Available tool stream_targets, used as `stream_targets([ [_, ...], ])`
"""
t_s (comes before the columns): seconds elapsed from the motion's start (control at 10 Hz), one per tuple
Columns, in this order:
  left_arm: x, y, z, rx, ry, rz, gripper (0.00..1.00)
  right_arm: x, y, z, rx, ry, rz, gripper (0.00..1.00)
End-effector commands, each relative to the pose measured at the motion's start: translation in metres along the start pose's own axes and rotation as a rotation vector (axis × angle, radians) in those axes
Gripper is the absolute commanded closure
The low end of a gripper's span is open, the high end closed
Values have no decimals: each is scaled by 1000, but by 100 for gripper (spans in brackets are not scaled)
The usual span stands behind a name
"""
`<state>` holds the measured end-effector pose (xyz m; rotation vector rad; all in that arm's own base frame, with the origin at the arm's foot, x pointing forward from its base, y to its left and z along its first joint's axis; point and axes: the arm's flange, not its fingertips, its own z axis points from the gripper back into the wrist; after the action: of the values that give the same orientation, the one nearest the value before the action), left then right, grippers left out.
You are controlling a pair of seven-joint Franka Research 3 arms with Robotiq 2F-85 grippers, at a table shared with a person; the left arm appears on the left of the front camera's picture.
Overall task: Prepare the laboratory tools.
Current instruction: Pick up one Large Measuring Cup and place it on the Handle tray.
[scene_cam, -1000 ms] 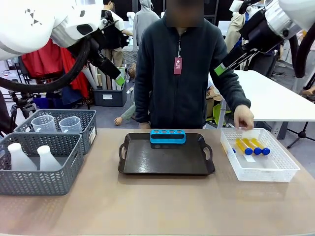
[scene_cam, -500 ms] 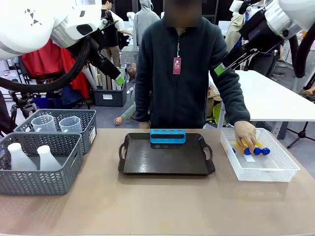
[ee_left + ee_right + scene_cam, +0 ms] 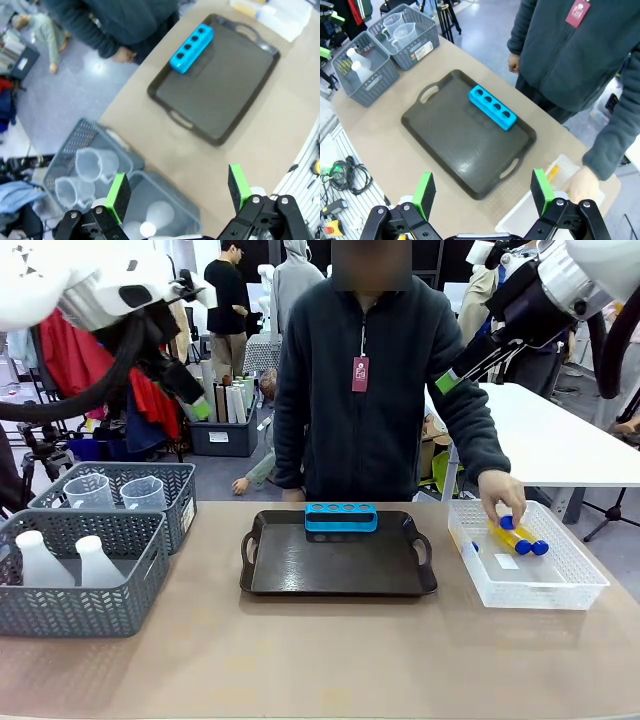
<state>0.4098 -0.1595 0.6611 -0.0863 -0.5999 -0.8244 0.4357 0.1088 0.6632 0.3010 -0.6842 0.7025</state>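
Right of centre, a person's hand [image 3: 500, 488] touches tubes [image 3: 520, 539] in the white basket [image 3: 565, 590]; blue rack [image 3: 341, 517] on tray [image 3: 330, 570]; left gripper [image 3: 178, 189] and right gripper [image 3: 482, 190] spread apart, empty.

blue rack [image 3: 341, 517]: on tray [image 3: 330, 570] | yellow tubes [image 3: 522, 537]: in white basket [image 3: 560, 595] | beakers [image 3: 115, 491], flasks [image 3: 60, 560]: upright in grey baskets [image 3: 90, 615]

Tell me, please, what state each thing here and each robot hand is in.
Left hand: open, empty.
Right hand: open, empty.
Blue rack: upright on the tray, four holes empty.
Test tubes: capped, lying in the white mesh basket, person's hand at them.
Beakers: upright, empty, in the far grey basket.
Flasks: upright in the near grey basket.
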Motion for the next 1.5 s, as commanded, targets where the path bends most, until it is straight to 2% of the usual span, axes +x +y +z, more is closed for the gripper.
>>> stream_targets([
  [0.0, -21, 3, 9, 97, 65, 77, 0, 0, 0, 0, 1, -1, -1, 0],
  [0.3, -43, 43, -4, 249, 172, 206, 0, 0, 0, 0, 1, -1, -1, 0],
  [0.5, -37, 41, -10, 205, 127, 191, 0, 0, 0, 0, 1, -1, -1, 0],
  [0.6, -50, 53, 0, 207, 155, 186, 0, 0, 0, 0, 1, -1, -1, 0],
  [1.0, -46, 52, -4, 205, 153, 191, 0, 0, 0, 0, 1, -1, -1, 0],
  [1.1, -38, 54, -17, 240, 246, 286, 0, 0, 0, 0, 1, -1, -1, 0],
  [1.2, -33, 72, -32, 252, 289, 342, 0, 0, 0, 0, 1, -1, -1, 0],
  [1.3, -32, 87, -46, 302, 302, 420, 0, 0, 0, 0, 1, -1, -1, 0],
  [1.4, -32, 97, -57, 290, 312, 455, 0, 0, 0, 0, 1, -1, -1, 0],
])
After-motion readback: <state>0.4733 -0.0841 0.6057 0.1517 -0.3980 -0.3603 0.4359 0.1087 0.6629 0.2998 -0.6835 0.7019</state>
